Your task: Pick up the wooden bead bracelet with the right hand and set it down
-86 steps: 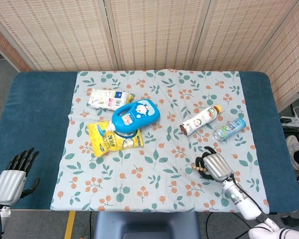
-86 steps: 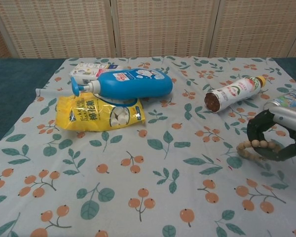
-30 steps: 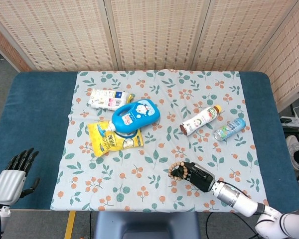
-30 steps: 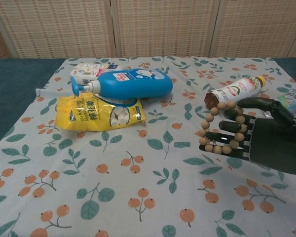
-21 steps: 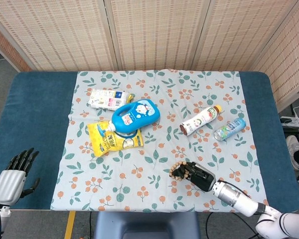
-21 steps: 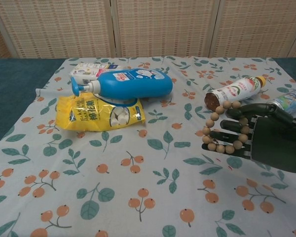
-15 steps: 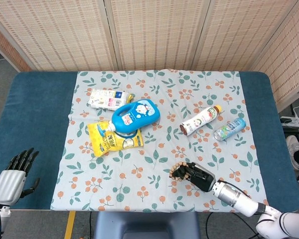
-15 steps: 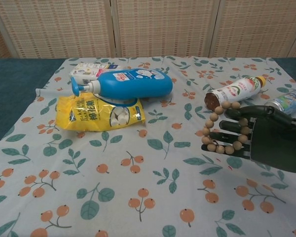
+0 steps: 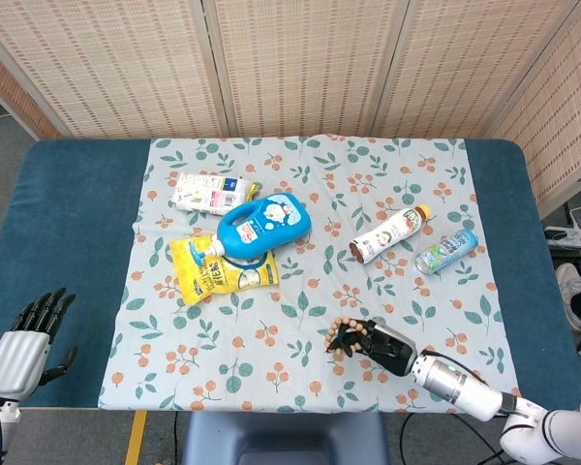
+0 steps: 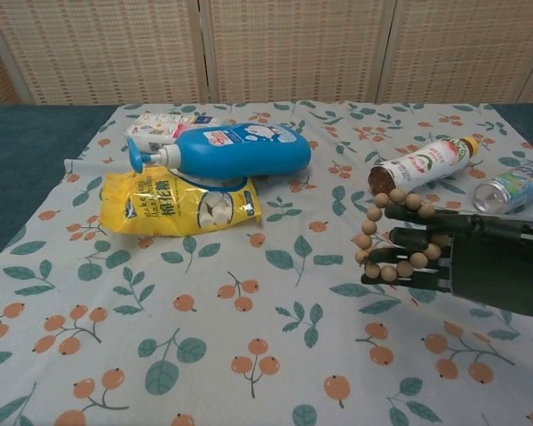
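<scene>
Right hand (image 10: 466,253) fingers extended; left hand (image 9: 24,344) idle.

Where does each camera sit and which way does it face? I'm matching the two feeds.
Head view: high above the near table edge, looking steeply down; shows left hand and right hand.
Chest view: low at the near edge, looking across toward the screens; shows only the right hand.
Shared: bracelet, blue bottle, yellow pouch.

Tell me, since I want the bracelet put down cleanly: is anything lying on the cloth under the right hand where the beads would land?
Nothing visible does. The right hand holds the wooden bead bracelet looped over its fingers above a bare patch of the floral cloth. The nearest things, the white bottle and the can, lie farther back.
</scene>
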`<state>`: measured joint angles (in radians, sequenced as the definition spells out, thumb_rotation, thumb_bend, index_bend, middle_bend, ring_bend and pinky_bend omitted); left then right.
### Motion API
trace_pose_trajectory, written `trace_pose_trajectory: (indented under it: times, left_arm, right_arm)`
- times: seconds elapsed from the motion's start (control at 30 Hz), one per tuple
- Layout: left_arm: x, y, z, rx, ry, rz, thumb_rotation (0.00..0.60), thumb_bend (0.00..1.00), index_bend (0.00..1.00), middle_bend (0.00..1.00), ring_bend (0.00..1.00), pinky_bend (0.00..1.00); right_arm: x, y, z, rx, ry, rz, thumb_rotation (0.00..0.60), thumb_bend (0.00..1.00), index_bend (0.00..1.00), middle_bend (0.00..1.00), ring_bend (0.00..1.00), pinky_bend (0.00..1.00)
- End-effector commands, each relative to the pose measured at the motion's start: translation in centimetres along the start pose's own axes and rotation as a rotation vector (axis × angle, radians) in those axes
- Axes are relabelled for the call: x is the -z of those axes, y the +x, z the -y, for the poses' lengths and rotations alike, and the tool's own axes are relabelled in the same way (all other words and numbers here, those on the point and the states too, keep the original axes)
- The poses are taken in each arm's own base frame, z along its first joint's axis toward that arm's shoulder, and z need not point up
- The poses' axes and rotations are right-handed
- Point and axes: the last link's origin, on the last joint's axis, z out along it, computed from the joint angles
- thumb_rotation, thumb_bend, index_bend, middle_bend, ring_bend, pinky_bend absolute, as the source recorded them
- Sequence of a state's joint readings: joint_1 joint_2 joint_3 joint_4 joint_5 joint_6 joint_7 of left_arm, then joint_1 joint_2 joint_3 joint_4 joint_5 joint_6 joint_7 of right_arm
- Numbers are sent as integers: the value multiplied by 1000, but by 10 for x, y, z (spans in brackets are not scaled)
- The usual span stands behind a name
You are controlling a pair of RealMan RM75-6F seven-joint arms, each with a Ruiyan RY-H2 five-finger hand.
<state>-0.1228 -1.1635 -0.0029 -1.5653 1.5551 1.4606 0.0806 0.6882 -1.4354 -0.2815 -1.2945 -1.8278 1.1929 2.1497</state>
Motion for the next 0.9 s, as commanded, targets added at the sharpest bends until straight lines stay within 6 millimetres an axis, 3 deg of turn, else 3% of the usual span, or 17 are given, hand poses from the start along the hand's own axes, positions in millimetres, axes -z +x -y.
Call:
trace_pose_trajectory:
  times: [0.03,0.13,0.17,0.27,0.5,0.9]
  left_arm:
    - [0,0,0,0,0,1,600,413,0,0,0,145]
    - [0,0,0,0,0,1,600,413,0,0,0,144]
    - [0,0,0,0,0,1,600,413,0,0,0,144]
    - [0,0,0,0,-1,0,600,413,0,0,0,145]
    - [1,0,0,0,0,0,600,413,0,0,0,144]
    - [1,1,0,0,3,0,600,413,0,0,0,145]
  right_arm:
    - [0,-1,-3,52,-1,6,517,995,390,563,228,267]
    - [1,0,-5,86,-5,2,434,766,379,555,223,253]
    - [1,0,-5,100,-5,-3,410,621,377,554,223,249]
    - [1,0,-6,120,-6,-9,380,406,376,554,222,246]
    - [1,-4,-7,165,-6,11,353,280,380,553,222,239]
    - [-4,-10,-11,95,8,64,346,269,455,552,222,228]
